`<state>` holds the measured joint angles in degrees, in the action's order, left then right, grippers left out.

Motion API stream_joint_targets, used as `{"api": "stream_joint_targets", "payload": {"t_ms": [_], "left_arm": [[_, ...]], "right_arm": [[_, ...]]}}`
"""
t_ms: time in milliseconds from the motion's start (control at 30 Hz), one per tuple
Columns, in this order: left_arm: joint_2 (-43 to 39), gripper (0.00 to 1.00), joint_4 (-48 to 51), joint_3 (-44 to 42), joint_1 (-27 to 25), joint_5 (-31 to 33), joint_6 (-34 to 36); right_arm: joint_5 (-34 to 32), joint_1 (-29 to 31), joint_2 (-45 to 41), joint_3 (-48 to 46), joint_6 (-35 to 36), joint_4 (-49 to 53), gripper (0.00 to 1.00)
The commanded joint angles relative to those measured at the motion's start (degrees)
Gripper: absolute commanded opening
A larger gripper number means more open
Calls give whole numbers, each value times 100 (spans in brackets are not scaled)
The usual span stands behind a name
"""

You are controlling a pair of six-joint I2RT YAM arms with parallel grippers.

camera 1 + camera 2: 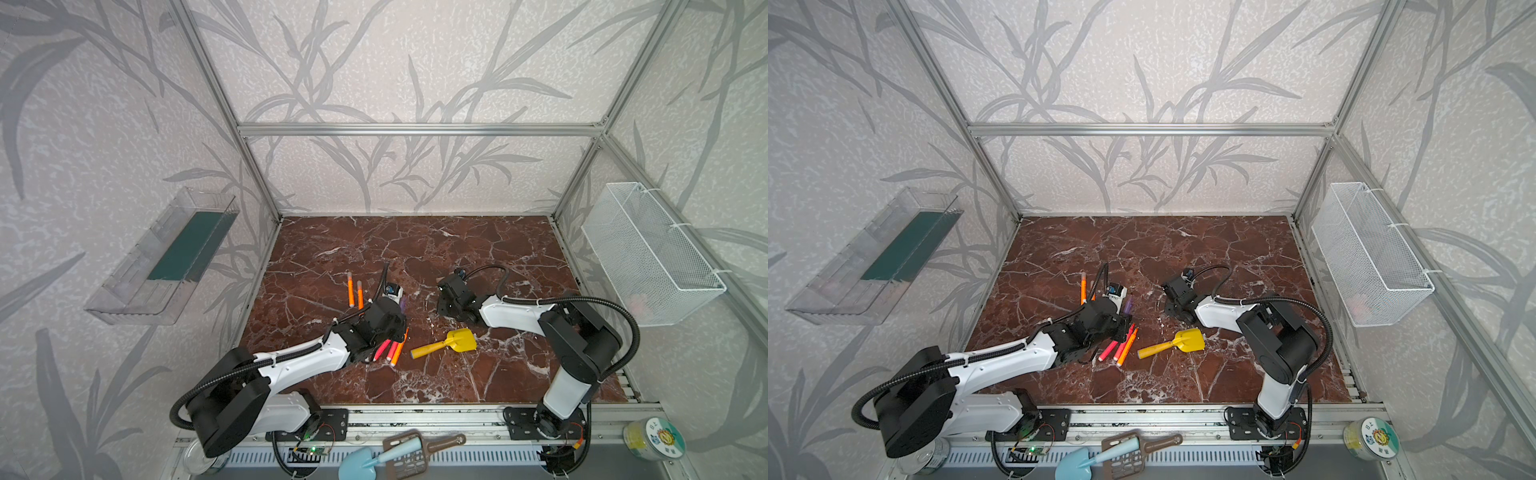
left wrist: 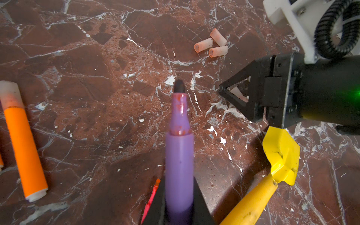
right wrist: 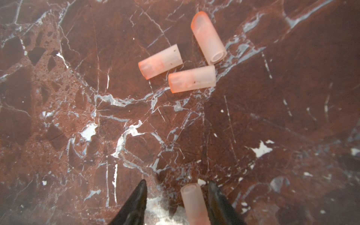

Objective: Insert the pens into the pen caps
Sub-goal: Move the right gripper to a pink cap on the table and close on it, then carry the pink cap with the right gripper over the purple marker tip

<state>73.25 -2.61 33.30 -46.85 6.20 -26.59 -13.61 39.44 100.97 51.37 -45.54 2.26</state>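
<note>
My left gripper is shut on the purple pen, whose dark tip points out over the marble; the pen shows in both top views. My right gripper stands open around one pale pen cap. That cap lies against one finger, with a gap to the other. Three more pen caps lie loose beyond it. Two orange pens lie left of my left wrist. Pinkish-red and orange pens lie partly under that arm.
A yellow toy shovel lies between the arms, near the left gripper. A white wire basket hangs on the right wall and a clear tray on the left wall. A blue scoop and a jar sit on the front rail.
</note>
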Motion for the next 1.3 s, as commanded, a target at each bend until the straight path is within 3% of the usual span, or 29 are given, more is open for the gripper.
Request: {"api": "stream_joint_targets", "payload": {"t_ms": [0, 233, 633, 1033, 1267], "left_arm": [[-82, 0, 15, 20, 5, 137, 26], [-61, 0, -10, 20, 7, 126, 24], [-56, 0, -17, 10, 5, 103, 10], [-22, 0, -29, 23, 6, 67, 5], [-51, 0, -20, 28, 9, 25, 3]], "right_arm": [[-268, -6, 99, 148, 106, 432, 45], [-535, 79, -59, 33, 207, 600, 44], [-676, 160, -40, -22, 256, 732, 23], [-776, 213, 24, -13, 243, 828, 27], [-831, 222, -213, -144, 191, 759, 18]]}}
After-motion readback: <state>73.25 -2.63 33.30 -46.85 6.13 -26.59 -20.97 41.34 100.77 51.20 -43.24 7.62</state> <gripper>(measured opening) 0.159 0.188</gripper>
